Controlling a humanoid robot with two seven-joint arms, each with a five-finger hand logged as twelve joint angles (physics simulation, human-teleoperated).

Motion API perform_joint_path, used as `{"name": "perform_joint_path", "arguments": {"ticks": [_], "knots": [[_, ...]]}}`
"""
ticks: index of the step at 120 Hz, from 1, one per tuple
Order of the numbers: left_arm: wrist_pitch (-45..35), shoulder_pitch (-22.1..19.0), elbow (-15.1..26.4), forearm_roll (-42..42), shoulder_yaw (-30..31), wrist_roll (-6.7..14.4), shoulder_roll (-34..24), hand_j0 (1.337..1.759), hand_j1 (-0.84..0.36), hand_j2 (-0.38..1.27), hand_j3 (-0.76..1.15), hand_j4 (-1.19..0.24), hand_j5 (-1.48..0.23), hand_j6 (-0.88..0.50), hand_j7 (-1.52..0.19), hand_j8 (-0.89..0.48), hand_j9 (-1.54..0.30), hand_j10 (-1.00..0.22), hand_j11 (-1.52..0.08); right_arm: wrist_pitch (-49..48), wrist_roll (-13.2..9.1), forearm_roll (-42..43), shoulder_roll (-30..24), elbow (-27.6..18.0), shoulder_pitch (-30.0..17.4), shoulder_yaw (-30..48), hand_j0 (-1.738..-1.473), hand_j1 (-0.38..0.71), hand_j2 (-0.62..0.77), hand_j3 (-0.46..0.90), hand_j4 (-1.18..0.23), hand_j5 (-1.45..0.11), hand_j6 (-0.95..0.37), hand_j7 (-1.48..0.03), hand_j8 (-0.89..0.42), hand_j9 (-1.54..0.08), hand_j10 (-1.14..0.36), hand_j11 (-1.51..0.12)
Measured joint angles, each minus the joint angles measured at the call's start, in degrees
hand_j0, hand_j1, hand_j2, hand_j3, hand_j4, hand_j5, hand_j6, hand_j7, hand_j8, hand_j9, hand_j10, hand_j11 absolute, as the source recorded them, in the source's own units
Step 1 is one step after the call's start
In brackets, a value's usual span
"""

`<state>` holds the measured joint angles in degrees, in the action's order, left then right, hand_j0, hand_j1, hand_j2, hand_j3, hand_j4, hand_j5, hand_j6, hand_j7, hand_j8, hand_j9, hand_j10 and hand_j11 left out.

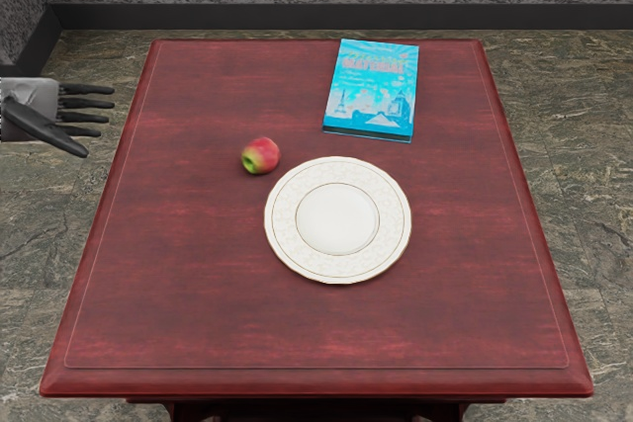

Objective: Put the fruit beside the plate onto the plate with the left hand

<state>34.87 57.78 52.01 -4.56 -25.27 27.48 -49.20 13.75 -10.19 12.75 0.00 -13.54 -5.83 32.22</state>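
Task at its very start; nothing of it done as far as the view showed. The apple (260, 155), red with a yellowish-green patch, lay on the bare table (198, 294), just beside the upper-left edge of the plate (287, 244), apart from the rim by a narrow strip of wood. It was not on the plate. The plate, white with a patterned border, sat near the table's middle and carried nothing. A blue-covered book (372, 89) lay flat toward the far edge, above the plate and well apart from the apple, so it looked unlikely to get in the way. The left hand (69, 111) showed at the picture's left edge, off the side of the table and over the stone floor, well apart from the apple. Its dark fingers were stretched out straight and spread, pointing toward the table, the thumb slanting below them, and they held nothing. Right arm not in view. Judged remaining: the whole sequence, meaning the reach across the left part of the table to the apple, a grasp around it, a lift, a short carry rightward and toward the near side, and a release over the plate's centre. The apple being round, it might roll if nudged before the fingers closed.
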Motion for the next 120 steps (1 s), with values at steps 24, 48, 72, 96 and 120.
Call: {"name": "perform_joint_path", "arguments": {"ticks": [24,48,72,96,120], "knots": [[0.1,2.0,-0.6,-1.9,-0.1,2.9,8.0,1.658,0.32,0.01,0.00,-0.02,-0.03,-0.02,-0.03,-0.02,-0.03,-0.02,-0.03,0.0,0.0,-0.1,0.0,0.2,0.0,0.0,-1.658,-0.35,0.00,0.00,0.00,0.00,0.00,0.00,0.00,0.00,0.00,0.00],[0.1,10.6,-0.7,-18.5,-0.2,6.8,19.2,1.658,0.32,0.00,0.00,-0.02,-0.03,-0.02,-0.03,-0.02,-0.03,-0.02,-0.03,0.0,0.0,-0.1,0.0,0.3,0.0,0.0,-1.658,-0.35,0.00,0.00,0.00,0.00,0.00,0.00,0.00,0.00,0.00,0.00],[-4.5,16.1,4.8,-35.1,4.7,7.4,23.4,1.658,0.32,0.01,0.00,-0.03,-0.03,-0.03,-0.03,-0.03,-0.03,-0.03,-0.03,0.0,0.0,-0.1,0.0,0.3,0.0,0.0,-1.658,-0.35,0.00,0.00,0.00,0.00,0.00,0.00,0.00,0.00,0.00,0.00],[-17.2,15.8,8.6,-41.2,9.9,7.5,30.6,1.658,0.30,0.01,0.00,-0.04,-0.05,-0.04,-0.05,-0.04,-0.05,-0.04,-0.05,0.1,0.0,-0.1,0.0,0.3,0.0,0.0,-1.658,-0.35,0.00,0.00,0.00,0.00,0.00,0.00,0.00,0.00,0.00,0.00],[-29.1,15.4,8.5,-45.6,14.8,7.5,35.1,1.658,0.27,0.01,0.00,-0.07,-0.09,-0.07,-0.09,-0.07,-0.09,-0.07,-0.09,0.0,0.0,-0.1,0.0,0.3,0.0,0.0,-1.658,-0.35,0.00,0.00,0.00,0.00,0.00,0.00,0.00,0.00,0.00,0.00]]}}
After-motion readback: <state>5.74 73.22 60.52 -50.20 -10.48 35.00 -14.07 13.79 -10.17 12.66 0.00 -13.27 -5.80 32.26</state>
